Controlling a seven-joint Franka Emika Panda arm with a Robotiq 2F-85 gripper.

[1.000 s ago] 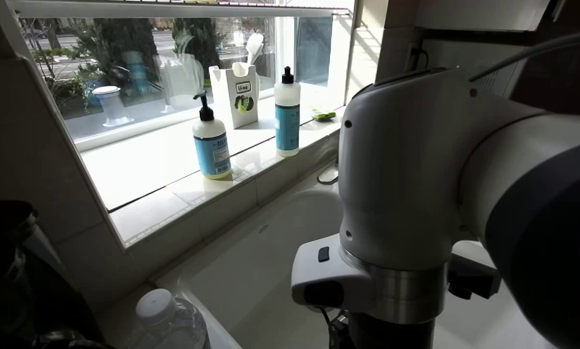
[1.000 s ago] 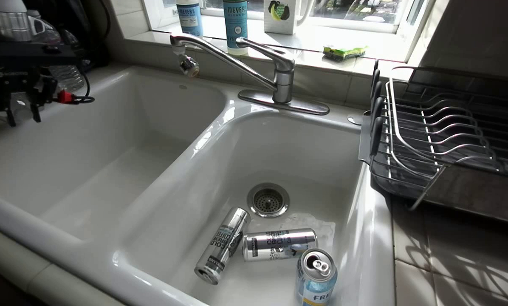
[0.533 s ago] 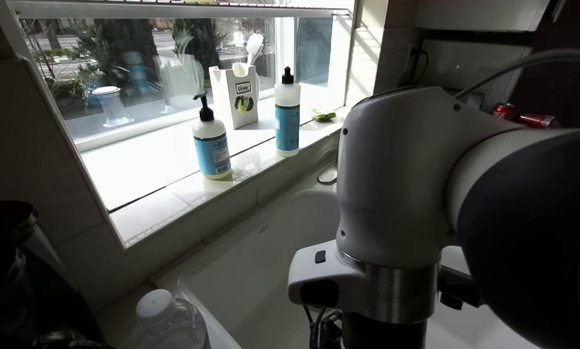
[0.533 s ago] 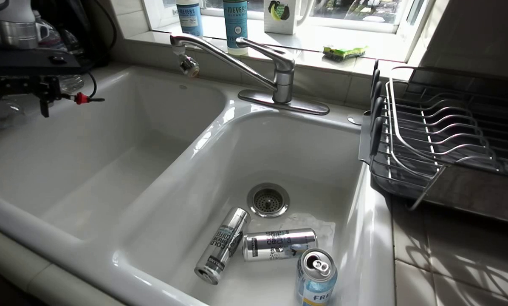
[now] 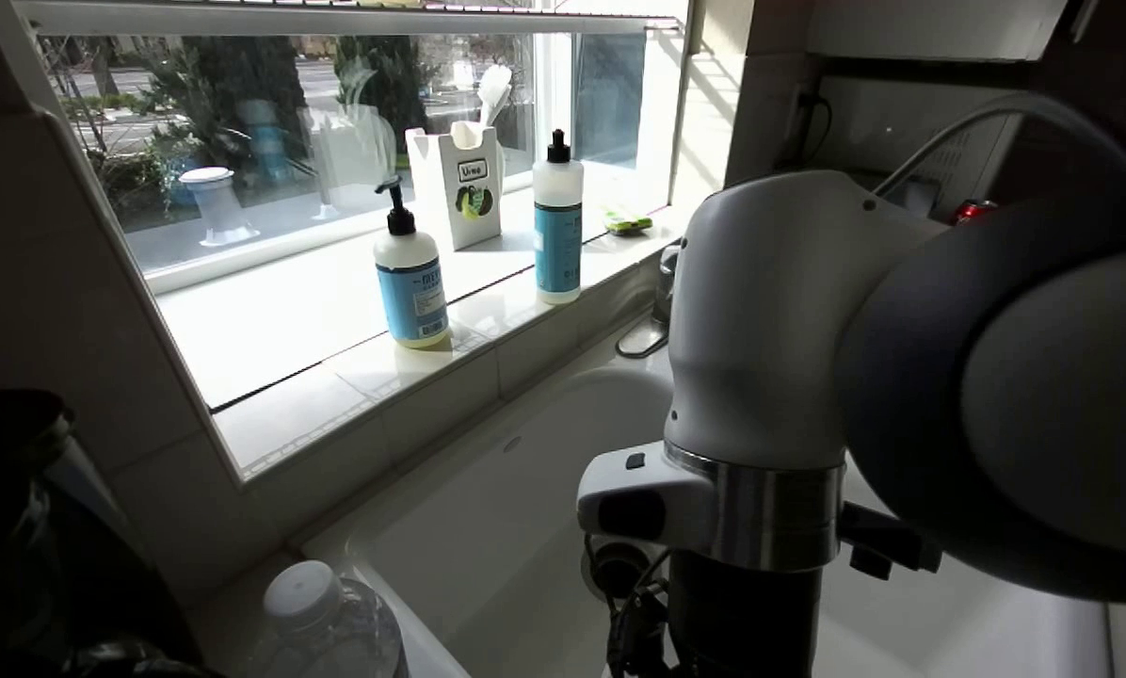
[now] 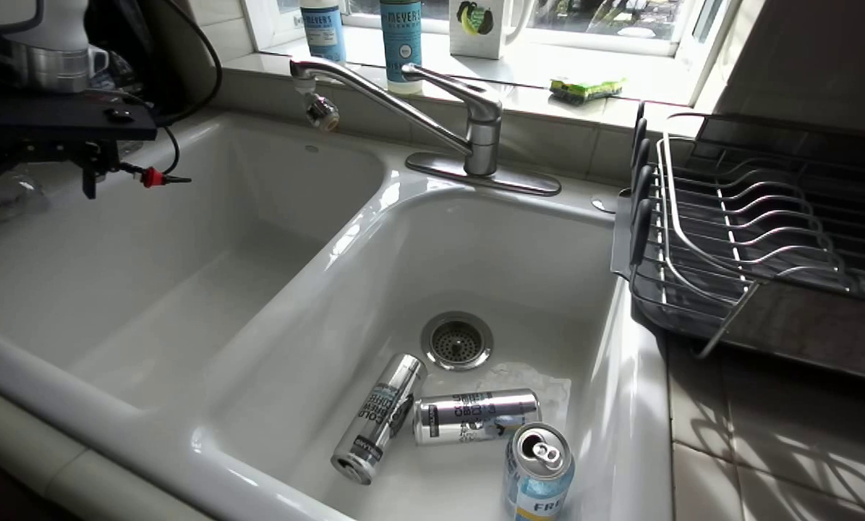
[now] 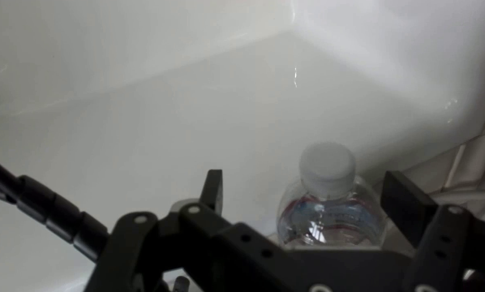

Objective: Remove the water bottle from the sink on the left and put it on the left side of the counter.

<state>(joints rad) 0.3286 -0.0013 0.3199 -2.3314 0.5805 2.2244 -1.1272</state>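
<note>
Gripper [image 7: 304,184]: fingers spread wide. Water bottle [image 7: 329,202], clear and capped, shows between them in the wrist view, apart from one finger; contact with the other is unclear. In an exterior view it appears by the left rim of the sink [image 6: 186,304], support unclear. Three cans [image 6: 378,416] occupy the neighbouring basin [image 6: 526,275].
</note>
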